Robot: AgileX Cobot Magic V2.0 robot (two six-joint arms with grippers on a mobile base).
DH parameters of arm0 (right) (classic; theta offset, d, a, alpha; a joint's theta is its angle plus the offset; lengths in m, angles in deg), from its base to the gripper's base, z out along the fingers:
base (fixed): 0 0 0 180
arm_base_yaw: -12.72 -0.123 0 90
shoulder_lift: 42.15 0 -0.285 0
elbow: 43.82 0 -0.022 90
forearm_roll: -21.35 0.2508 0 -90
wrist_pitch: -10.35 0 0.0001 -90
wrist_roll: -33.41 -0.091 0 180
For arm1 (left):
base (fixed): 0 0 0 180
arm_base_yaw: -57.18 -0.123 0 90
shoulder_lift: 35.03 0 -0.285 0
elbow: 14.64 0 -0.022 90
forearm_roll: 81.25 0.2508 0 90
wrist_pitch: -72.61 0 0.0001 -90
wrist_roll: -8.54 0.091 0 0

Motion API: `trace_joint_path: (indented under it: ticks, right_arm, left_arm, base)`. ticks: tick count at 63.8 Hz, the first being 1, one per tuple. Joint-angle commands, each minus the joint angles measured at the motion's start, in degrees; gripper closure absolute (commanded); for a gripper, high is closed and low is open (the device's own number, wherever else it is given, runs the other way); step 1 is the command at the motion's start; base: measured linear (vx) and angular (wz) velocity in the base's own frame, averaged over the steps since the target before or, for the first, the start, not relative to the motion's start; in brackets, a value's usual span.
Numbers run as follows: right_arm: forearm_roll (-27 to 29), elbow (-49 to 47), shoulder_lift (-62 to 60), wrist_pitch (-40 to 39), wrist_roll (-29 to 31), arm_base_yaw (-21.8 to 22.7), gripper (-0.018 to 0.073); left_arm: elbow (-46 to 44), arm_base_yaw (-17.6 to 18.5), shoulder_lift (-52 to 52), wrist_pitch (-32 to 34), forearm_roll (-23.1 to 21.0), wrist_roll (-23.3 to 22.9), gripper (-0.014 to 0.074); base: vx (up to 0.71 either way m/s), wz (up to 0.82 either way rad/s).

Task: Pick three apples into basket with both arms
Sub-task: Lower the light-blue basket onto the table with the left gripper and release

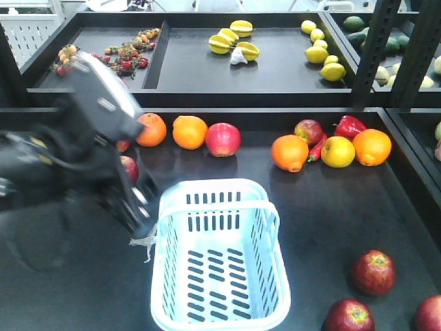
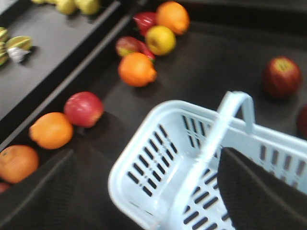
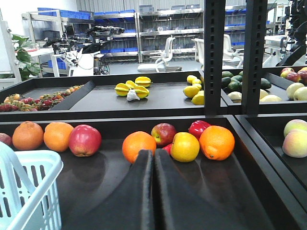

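One black display tray (image 1: 324, 207) carries everything at the near level. The left arm (image 1: 89, 152), blurred in the front view, takes up the tray's left side, its lower end just beside the rear left corner of the basket (image 1: 220, 255).

The basket stands upright near the middle of the tray, with nothing in it and its handle swung toward the rear rim. In the right wrist view only its corner (image 3: 24, 191) shows, at the left edge.

Left gripper (image 2: 146, 153): fingers (image 2: 259, 196) spread wide, nothing held. It hangs beside the basket (image 2: 158, 163), with the handle between the fingers as seen from the wrist. Contact with the basket cannot be confirmed.

Right gripper (image 3: 154, 152): fingers pressed together along their length, nothing between them. It points across bare tray toward the rear row of fruit.

The three apples (image 1: 374, 272) lie on the tray at the front right, well apart from the basket. Two of them show in the left wrist view, beyond the handle.

Oranges (image 1: 189, 132) and a pink-red apple (image 1: 223, 139) line the rear edge behind the basket.
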Motion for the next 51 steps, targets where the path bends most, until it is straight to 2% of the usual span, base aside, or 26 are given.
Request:
trace_joint_path:
  ticks: [1, 11, 22, 38, 45, 51]
  right_arm:
    - [-0.37, 0.8, -0.6, -4.5, -0.09, 0.44, 0.0568]
    - [-0.37, 0.8, -0.6, -4.5, -0.09, 0.44, 0.0568]
    - [-0.37, 0.8, -0.6, -4.5, -0.09, 0.44, 0.0568]
    - [-0.37, 0.8, -0.6, -4.5, -0.09, 0.44, 0.0568]
    - [-0.37, 0.8, -0.6, -4.5, -0.09, 0.44, 0.0568]
    - [-0.37, 0.8, -0.6, -4.5, -0.09, 0.44, 0.0568]
  left_arm:
    - [-1.72, -3.34, -4.82, 2.52, 2.0, -7.31, 0.0027]
    - [-1.65, -9.36, -9.53, -2.02, 8.72, -20.57, 0.0027]
    - [-1.65, -13.43, -13.98, -9.87, 15.54, -32.86, 0.0027]
    - [-1.6, -14.62, -22.74, -16.47, 28.84, -44.51, 0.0027]
    - [-1.6, -14.62, -27.28, -18.71, 31.84, -47.2, 0.0027]
    - [-1.6, -14.62, -30.5, -20.87, 32.39, -47.42, 0.0027]
  base:
    - [0.0, 0.0]
    - [0.0, 0.0]
    - [0.0, 0.0]
    - [0.0, 0.0]
    - [0.0, 0.0]
    - [0.0, 0.0]
